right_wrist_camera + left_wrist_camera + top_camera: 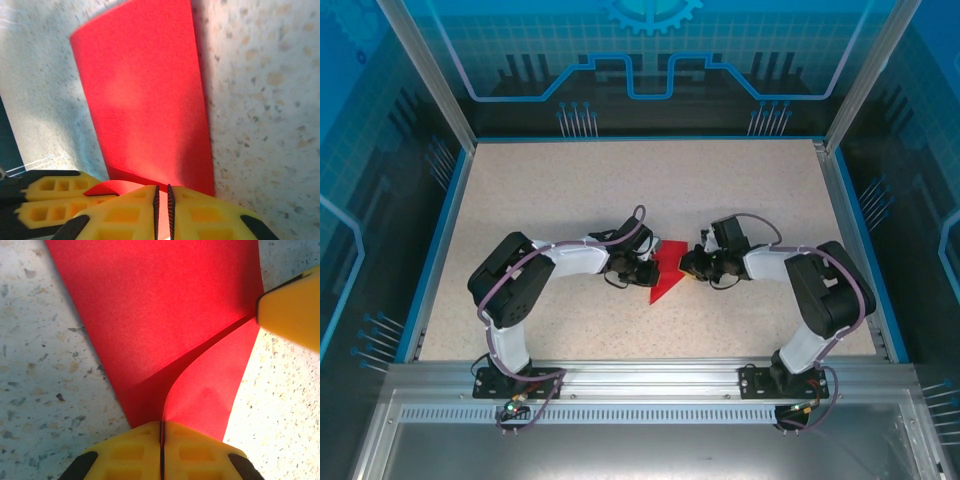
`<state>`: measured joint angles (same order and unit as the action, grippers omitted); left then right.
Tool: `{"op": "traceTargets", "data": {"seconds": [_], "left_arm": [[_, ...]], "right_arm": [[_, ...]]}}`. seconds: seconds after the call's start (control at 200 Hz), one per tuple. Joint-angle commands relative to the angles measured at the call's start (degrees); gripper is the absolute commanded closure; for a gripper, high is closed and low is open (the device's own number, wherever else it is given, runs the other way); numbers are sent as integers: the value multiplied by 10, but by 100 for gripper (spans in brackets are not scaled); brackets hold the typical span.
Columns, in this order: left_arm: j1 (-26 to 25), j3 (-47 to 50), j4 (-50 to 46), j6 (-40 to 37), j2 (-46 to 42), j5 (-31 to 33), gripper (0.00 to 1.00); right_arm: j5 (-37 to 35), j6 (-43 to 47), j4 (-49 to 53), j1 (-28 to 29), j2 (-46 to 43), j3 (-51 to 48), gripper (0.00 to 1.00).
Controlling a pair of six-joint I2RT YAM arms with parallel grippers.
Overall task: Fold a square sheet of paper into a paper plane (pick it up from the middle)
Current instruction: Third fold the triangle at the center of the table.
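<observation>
**ITEM 1: red paper**
- Loc: ctr of table, between the two grippers, only the L one holding it.
- Form from above: creased pointed wedge, tip toward near edge, wide end toward far side.
- L wrist view: two layers. Upper layer has a curved loose edge lifting off the lower one. A fold line runs from the L fingers up toward the R finger.
- R wrist view: smooth flat panel w/ a small curl of paper rising just left of the fingers.
- Resting on table or held just above it: can't tell.

**ITEM 2: L gripper**
- Loc: at paper's left edge.
- L wrist view: yellow fingers pressed tight, no gap, w/ the paper's edge pinched in the seam.
- State: closed, gripping red paper.
- Its yellow pads also show at lower left of R wrist view, just beside the R fingers.

**ITEM 3: R gripper**
- Loc: at paper's right edge, facing L gripper.
- R wrist view: fingers nearly together, thin slit w/ red showing inside.
- State: part open, not gripping red paper.
- One of its yellow fingers touches the paper at upper right of L wrist view.

**ITEM 4: table**
- Speckled beige top w/ blue rim.
- Bare surface shows on both sides of the paper in the wrist views.
</observation>
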<state>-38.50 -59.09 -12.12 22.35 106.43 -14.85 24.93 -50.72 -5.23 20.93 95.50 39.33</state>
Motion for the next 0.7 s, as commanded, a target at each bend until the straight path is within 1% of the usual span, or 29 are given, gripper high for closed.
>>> {"op": "traceTargets", "data": {"seconds": [0.0, 0.14, 0.26, 0.355, 0.51, 0.6, 0.695], "left_arm": [[1, 15, -29, -11, 4, 8, 92], [1, 14, -29, -10, 5, 8, 92], [1, 14, -28, -10, 5, 8, 92], [1, 17, -28, -9, 4, 8, 92], [1, 18, -28, -10, 2, 10, 92], [1, 18, -26, -9, 3, 9, 92], [1, 16, -27, -8, 4, 7, 92]], "right_arm": [[8, 18, 5, -15, 3, -1, 85], [13, 9, -17, -17, 39, -13, 85], [3, 6, -20, -17, 44, -20, 86], [3, 11, -5, -17, 22, -15, 86], [-1, 20, 31, -13, -44, -6, 84], [6, 16, 35, 5, -59, -2, 85], [5, -5, 20, 34, -52, -7, 86]]}}
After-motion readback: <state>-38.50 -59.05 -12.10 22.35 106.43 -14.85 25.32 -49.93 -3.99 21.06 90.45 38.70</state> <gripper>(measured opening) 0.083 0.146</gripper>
